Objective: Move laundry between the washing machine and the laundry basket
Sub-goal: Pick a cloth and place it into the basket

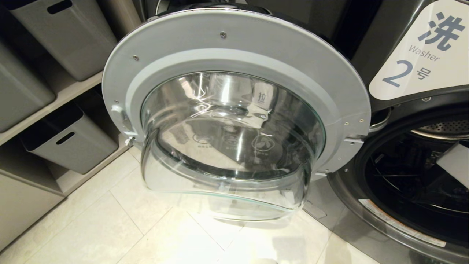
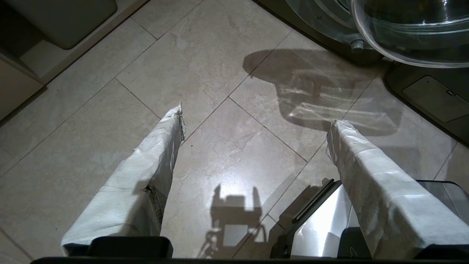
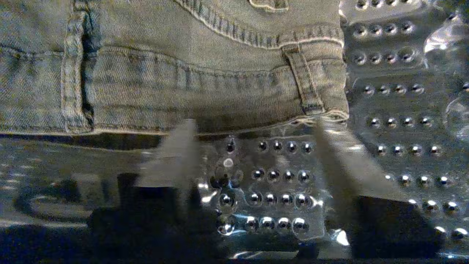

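The washing machine [image 1: 366,205] stands with its round glass door [image 1: 234,110] swung wide open. Inside the perforated steel drum [image 3: 395,121] lies a pair of grey-blue jeans [image 3: 183,73], waistband toward me. My right gripper [image 3: 254,124] is in the drum, open, its fingertips [image 3: 185,135] at the waistband's edge with only drum wall between them. A pale part of the right arm [image 1: 456,161] shows in the drum opening. My left gripper [image 2: 256,117] hangs open and empty over the tiled floor. The laundry basket is out of view.
Grey storage bins [image 1: 69,143] sit on shelves at the left. The open door takes up the middle, above pale floor tiles [image 1: 146,227]. The robot's silver base [image 2: 322,227] lies under the left gripper. A "Washer 2" label [image 1: 421,55] is at the upper right.
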You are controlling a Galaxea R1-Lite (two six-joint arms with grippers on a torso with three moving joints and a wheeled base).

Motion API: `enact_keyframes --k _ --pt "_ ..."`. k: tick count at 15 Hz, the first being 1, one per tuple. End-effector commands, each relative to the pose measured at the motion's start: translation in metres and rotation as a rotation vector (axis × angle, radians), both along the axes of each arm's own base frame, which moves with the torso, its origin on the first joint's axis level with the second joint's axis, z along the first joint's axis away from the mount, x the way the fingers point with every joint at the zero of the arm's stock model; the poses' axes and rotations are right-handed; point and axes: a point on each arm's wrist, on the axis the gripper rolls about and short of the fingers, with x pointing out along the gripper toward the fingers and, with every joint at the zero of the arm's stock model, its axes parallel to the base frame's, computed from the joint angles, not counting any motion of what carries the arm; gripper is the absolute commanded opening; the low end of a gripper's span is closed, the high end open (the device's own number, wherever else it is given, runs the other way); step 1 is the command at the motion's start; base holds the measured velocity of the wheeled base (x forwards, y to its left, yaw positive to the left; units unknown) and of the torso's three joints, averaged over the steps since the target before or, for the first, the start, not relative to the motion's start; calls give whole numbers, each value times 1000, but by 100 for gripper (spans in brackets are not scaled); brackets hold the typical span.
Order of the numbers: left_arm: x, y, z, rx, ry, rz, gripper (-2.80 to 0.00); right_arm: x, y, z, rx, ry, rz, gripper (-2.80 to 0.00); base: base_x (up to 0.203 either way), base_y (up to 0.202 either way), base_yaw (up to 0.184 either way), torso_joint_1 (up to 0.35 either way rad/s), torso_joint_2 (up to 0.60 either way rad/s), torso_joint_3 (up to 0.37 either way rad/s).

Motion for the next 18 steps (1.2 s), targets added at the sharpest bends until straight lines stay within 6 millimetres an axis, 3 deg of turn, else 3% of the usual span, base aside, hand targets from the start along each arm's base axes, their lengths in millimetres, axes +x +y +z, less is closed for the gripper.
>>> enact_keyframes --k 1,9,12,15,18 --pt "0 0 0 0 -1 0 0 0 0 1 1 -7 0 -280 0 0 0 0 0 0" --pt "0 0 0 0 -1 0 0 0 0 4 1 -3 -5 -280 0 0 0 0 0 0" --pt "0 0 0 0 0 0 0 -6 -4 33 -16 -59 -22 -280 0 0 0 0 0 0" --pt "0 0 0 0 -1 1 0 -31 -13 67 -30 -94 -59 -280 0 0 0 0 0 0" --pt "0 0 0 0 -1 0 0 -55 -14 72 -22 -64 -76 -280 0 0 0 0 0 0"
